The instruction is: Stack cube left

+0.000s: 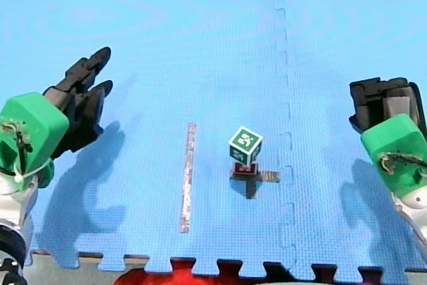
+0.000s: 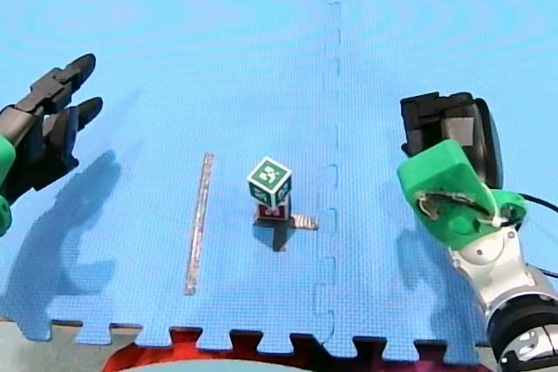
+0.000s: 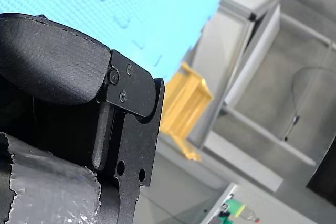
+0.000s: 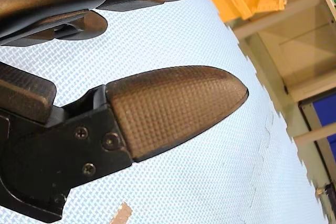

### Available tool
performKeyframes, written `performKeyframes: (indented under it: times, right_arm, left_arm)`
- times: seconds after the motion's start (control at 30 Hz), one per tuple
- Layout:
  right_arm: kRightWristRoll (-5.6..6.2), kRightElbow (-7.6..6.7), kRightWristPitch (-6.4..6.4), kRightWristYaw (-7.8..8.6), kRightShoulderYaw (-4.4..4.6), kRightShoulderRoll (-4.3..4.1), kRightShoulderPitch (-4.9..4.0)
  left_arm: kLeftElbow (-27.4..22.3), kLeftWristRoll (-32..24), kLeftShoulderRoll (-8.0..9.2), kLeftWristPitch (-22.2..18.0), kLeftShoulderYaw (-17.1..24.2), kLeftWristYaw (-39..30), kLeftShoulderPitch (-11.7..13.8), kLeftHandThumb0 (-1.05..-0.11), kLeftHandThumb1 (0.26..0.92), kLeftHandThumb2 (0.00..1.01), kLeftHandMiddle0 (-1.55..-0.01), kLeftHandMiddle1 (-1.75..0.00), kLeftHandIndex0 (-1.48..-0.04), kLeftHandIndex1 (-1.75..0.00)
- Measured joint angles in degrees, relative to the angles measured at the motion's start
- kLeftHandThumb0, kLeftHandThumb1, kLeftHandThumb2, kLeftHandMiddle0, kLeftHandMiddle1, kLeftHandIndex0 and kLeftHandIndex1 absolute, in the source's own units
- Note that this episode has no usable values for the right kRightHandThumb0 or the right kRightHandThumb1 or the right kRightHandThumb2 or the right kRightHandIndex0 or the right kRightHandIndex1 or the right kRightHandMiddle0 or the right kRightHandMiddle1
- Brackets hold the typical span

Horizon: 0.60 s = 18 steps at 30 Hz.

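Green cube (image 1: 245,143) askew atop red (image 1: 244,170), left hand (image 1: 80,101), right hand (image 1: 383,105) flanking

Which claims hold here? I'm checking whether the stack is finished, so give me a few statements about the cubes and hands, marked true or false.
1. The green cube sits on top of the red cube. True.
2. The left hand grips the green cube. False: it holds nothing and is at the left side of the blue mat, apart from the cubes.
3. The right hand is at the mat's right side, away from the stack. True.
4. The strip of tape lies right of the stack. False: it lies left of it.
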Motion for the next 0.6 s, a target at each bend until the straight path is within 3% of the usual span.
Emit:
performKeyframes:
  times: [0.3,0.6]
  right_arm:
    - [0.11,-0.04,-0.74,0.05,-0.20,-0.18,0.41]
    - [-0.09,-0.23,-1.21,-1.10,-0.11,-0.16,0.78]
  left_arm:
    - [0.0,0.0,-0.01,-0.5,0.0,-0.5,0.0,-1.048,0.921,0.82,-0.29,-0.06,-0.14,-0.01]
    - [0.0,-0.4,-0.22,-1.6,0.2,-1.6,0.3,-1.048,0.921,0.81,-0.31,-0.05,-0.15,-0.01]
